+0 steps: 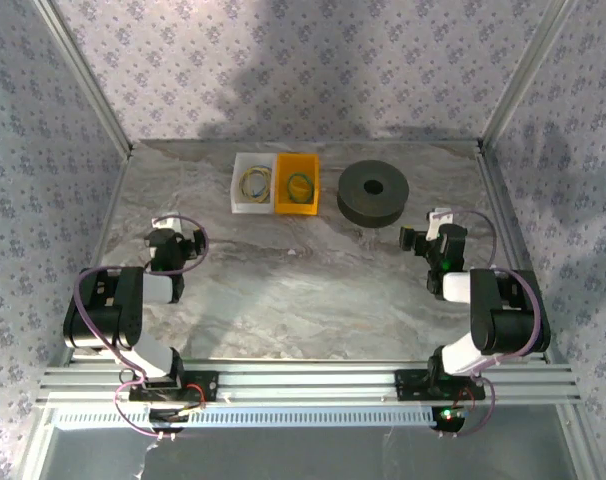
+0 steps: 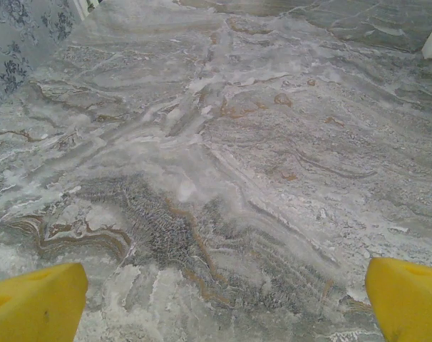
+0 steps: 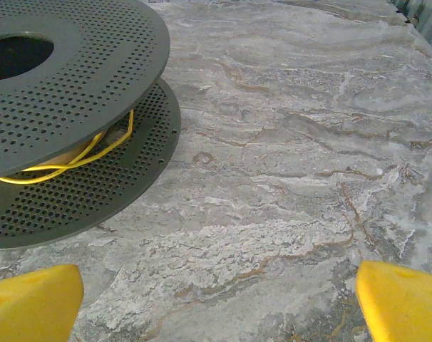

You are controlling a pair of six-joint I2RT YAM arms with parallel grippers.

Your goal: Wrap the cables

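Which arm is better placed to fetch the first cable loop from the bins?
Left, probably. The open left gripper sits nearer the white bin holding the yellowish cable loop; the right gripper faces the dark grey spool instead.

Marbled grey table (image 1: 303, 290) enclosed by floral-patterned walls (image 1: 283, 60).

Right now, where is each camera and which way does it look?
Top: above and behind, looking down on both arms, table, spool and bins.
Left wrist: low, facing across bare table; fingertips of the left hand in bottom corners.
Right wrist: low, facing the spool; right hand fingertips likewise.
Top and right wrist share the spool.
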